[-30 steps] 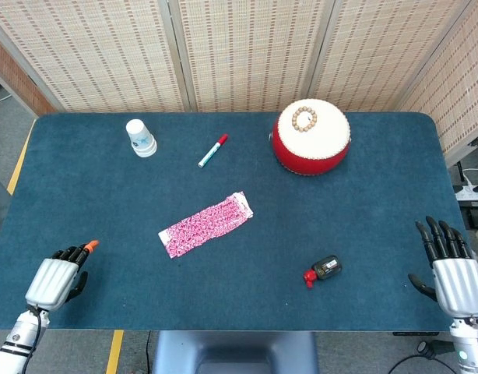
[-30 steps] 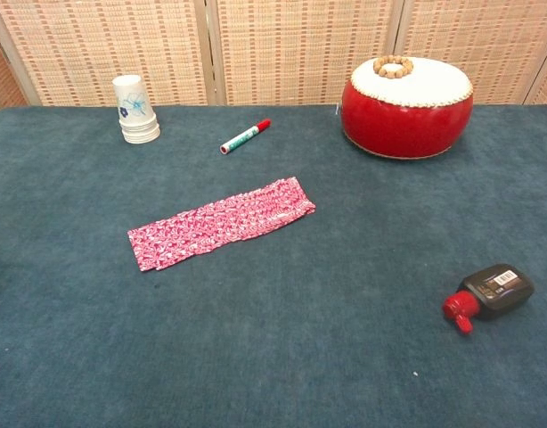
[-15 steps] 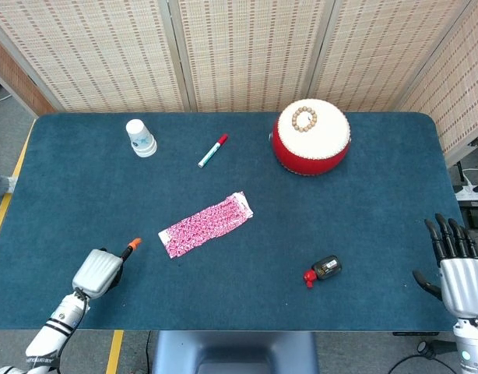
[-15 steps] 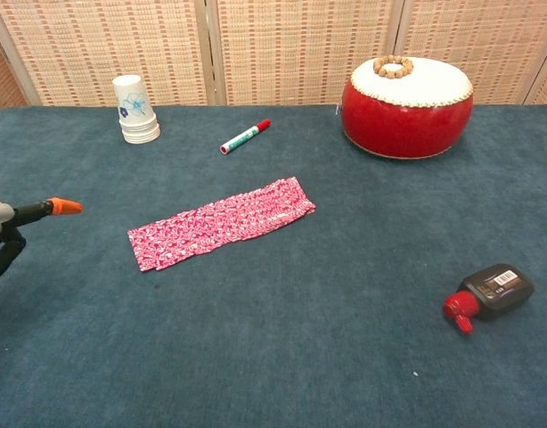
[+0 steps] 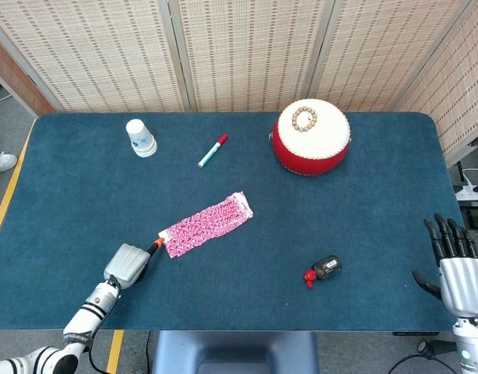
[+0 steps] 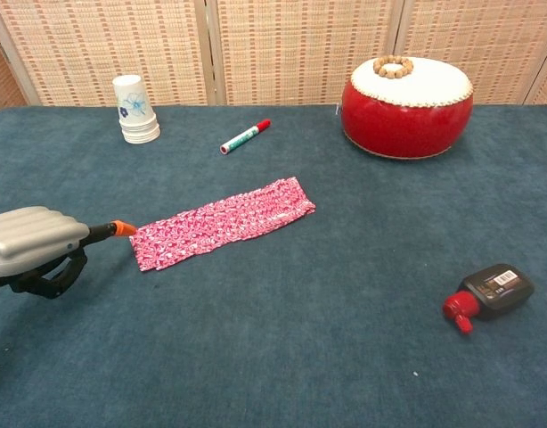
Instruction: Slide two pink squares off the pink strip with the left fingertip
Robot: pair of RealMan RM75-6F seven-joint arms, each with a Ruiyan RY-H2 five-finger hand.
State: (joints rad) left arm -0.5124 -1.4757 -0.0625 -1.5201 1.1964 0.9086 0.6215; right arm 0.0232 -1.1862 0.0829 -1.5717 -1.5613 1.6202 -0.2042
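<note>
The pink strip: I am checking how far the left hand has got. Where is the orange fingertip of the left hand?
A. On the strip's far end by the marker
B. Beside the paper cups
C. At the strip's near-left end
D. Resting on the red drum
C: the orange fingertip of the left hand points at the near-left end of the pink strip, in both views.
</note>
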